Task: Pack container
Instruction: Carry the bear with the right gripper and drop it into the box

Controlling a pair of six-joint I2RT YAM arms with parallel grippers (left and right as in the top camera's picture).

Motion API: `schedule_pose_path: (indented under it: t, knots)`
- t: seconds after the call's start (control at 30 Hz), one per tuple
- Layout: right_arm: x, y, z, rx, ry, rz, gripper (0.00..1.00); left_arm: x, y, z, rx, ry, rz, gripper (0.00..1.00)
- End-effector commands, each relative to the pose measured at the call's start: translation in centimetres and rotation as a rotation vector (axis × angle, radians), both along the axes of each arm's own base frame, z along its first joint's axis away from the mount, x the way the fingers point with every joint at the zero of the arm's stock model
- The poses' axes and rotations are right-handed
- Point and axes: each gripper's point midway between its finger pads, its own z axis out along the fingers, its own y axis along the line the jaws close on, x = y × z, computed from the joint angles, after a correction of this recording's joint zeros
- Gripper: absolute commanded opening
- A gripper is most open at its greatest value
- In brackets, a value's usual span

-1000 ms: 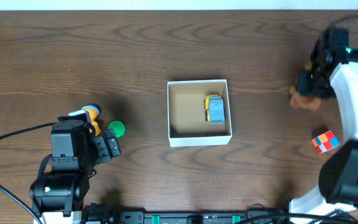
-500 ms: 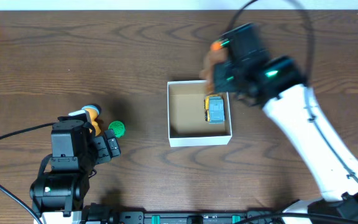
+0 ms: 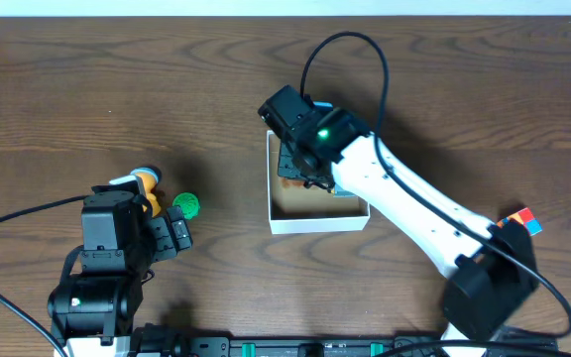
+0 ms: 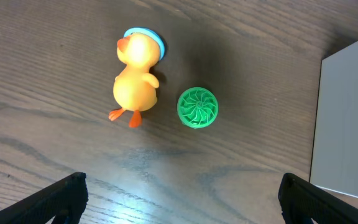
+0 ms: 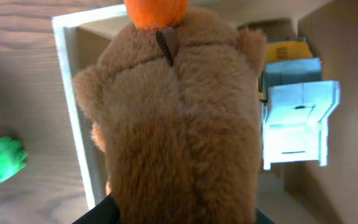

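The box (image 3: 320, 224) sits mid-desk, open-topped. It looks like light, thin card, stiff but apt to slide or dent, so I would pinch one wall at its rim. It is one box, with one blue-and-yellow truck (image 5: 294, 118) inside. The right pincer (image 3: 298, 164) clasps one soft brown plush toy (image 5: 179, 124) over the box's left part. To the left lie one duck (image 4: 135, 78) and one green disc (image 4: 198, 107). The left pincer (image 4: 179, 199) gapes wide, empty. One coloured cube (image 3: 520, 222) lies well to the right.
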Motion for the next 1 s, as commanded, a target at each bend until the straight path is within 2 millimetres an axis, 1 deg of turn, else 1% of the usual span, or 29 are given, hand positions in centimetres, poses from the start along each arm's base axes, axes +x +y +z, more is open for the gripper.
schedule_pose_path:
  t: [0.0, 0.17, 0.27, 0.3, 0.4, 0.43, 0.5, 0.53, 0.67, 0.83, 0.9, 0.97]
  knots:
    - [0.7, -0.6, -1.7, -0.030, 0.016, -0.070, 0.32, 0.1, 0.2, 0.6, 0.001, -0.014, 0.017, 0.98]
    - [0.6, -0.6, -3.8, -0.055, 0.059, -0.071, 0.33, 0.1, 0.2, 0.6, 0.001, -0.014, 0.017, 0.98]
    - [0.7, -0.5, -4.4, -0.062, 0.067, -0.071, 0.34, 0.1, 0.2, 0.6, 0.001, -0.014, 0.017, 0.98]
    - [0.7, -0.5, -4.7, -0.062, 0.071, -0.070, 0.38, 0.1, 0.2, 0.6, 0.001, -0.014, 0.017, 0.98]
    - [0.9, -0.4, -4.7, -0.060, 0.067, -0.071, 0.55, 0.1, 0.2, 0.6, 0.001, -0.014, 0.017, 0.98]
    - [1.0, -0.4, -4.7, -0.059, 0.062, -0.071, 0.61, 0.1, 0.2, 0.6, 0.001, -0.014, 0.017, 0.98]
    - [1.2, -0.2, -4.6, -0.052, 0.053, -0.068, 0.77, 0.1, 0.2, 0.6, 0.001, -0.014, 0.017, 0.98]
    - [1.2, -0.1, -4.6, -0.053, 0.050, -0.056, 0.82, 0.1, 0.2, 0.6, 0.001, -0.014, 0.017, 0.98]
    - [1.5, 0.0, -4.5, -0.052, 0.039, -0.042, 0.85, 0.1, 0.2, 0.6, 0.001, -0.014, 0.017, 0.98]
    - [1.9, 0.3, -4.4, -0.049, 0.019, -0.013, 0.86, 0.1, 0.2, 0.6, 0.001, -0.014, 0.017, 0.98]
    - [2.1, 0.2, -4.2, -0.057, 0.008, 0.007, 0.86, 0.1, 0.2, 0.6, 0.001, -0.014, 0.017, 0.98]
    - [2.5, 0.0, -3.6, -0.072, -0.016, 0.028, 0.86, 0.1, 0.2, 0.6, 0.001, -0.014, 0.017, 0.98]
